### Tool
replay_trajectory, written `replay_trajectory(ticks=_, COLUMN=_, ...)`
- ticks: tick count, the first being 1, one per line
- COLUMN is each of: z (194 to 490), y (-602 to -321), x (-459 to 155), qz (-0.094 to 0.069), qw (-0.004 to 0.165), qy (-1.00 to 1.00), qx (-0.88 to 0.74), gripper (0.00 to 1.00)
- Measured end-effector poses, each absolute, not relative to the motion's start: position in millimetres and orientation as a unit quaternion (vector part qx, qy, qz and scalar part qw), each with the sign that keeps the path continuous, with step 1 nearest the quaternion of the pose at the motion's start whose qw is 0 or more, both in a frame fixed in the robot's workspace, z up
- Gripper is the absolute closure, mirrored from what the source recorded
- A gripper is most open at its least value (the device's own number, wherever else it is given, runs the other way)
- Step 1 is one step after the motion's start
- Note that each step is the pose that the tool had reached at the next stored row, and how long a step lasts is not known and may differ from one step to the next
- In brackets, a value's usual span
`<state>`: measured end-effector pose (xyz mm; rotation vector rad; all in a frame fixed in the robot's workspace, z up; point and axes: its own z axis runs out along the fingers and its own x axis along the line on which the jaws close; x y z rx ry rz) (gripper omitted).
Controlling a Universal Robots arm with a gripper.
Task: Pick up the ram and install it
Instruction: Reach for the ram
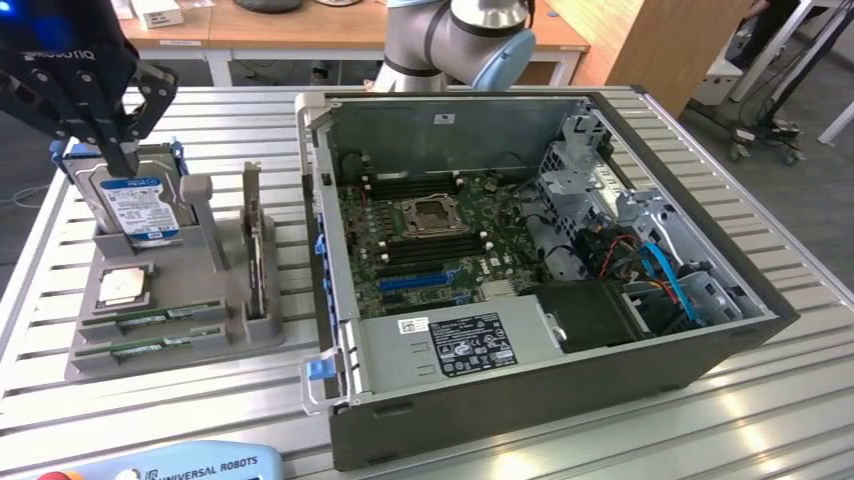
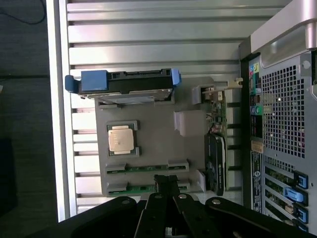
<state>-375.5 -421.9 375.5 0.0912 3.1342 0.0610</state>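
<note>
Ram: long, narrow green circuit-board stick (image 1: 160, 345) (image 2: 136, 189), seated on edge in the outermost slot of the grey plastic holder (image 1: 214, 335) (image 2: 148, 129) on the slatted metal bench (image 1: 747, 420). A twin stick (image 1: 158, 318) sits in the next slot. Black claw (image 1: 123, 160) (image 2: 167, 179) has fingers together, gripping nothing, above the holder, beside the open grey computer case (image 1: 561, 400)

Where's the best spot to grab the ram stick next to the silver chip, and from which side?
Probably the bare middle of the ram stick, from straight above. It seems to stand on edge in the grey holder, ends tucked in blocks, so the claw would pinch its two flat faces.
</note>
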Motion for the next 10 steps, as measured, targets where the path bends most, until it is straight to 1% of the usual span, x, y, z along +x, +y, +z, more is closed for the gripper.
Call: replay_trajectory(ticks=10, z=375, y=-441, x=-376, qz=0.019, qw=0.003, qy=0.999, qx=0.029, gripper=0.9)
